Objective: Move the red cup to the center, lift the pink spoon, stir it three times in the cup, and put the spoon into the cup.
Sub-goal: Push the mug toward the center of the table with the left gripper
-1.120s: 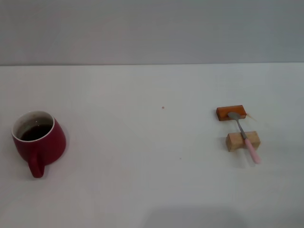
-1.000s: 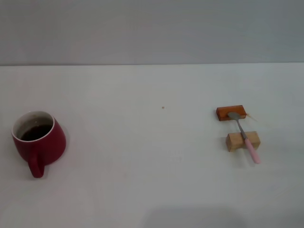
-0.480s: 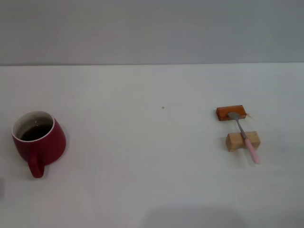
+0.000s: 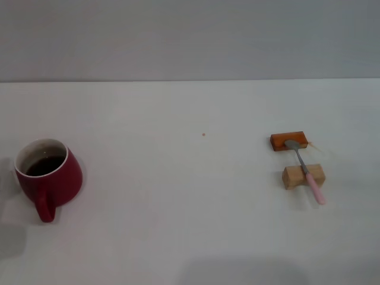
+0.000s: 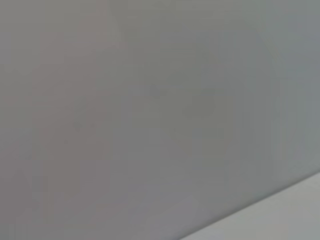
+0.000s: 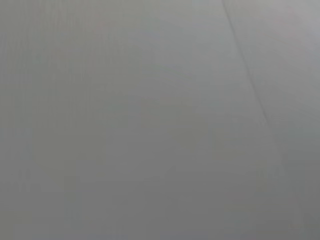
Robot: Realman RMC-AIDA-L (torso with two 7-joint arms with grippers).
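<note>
The red cup (image 4: 48, 176) stands on the white table at the left in the head view, with dark liquid inside and its handle toward the near edge. The pink spoon (image 4: 305, 170) lies at the right, its grey bowl on an orange-brown block (image 4: 288, 141) and its stem across a tan wooden block (image 4: 303, 176), pink handle pointing toward the near edge. Neither gripper shows in any view. Both wrist views show only blank grey surface.
A small orange speck (image 4: 203, 134) lies near the middle of the white table (image 4: 178, 208). A grey wall rises behind the table's far edge. A faint shadow lies at the table's left edge beside the cup.
A faint grey shadow has appeared and grown at the left edge of the table, near the cup. The cup, spoon and blocks have not moved.
</note>
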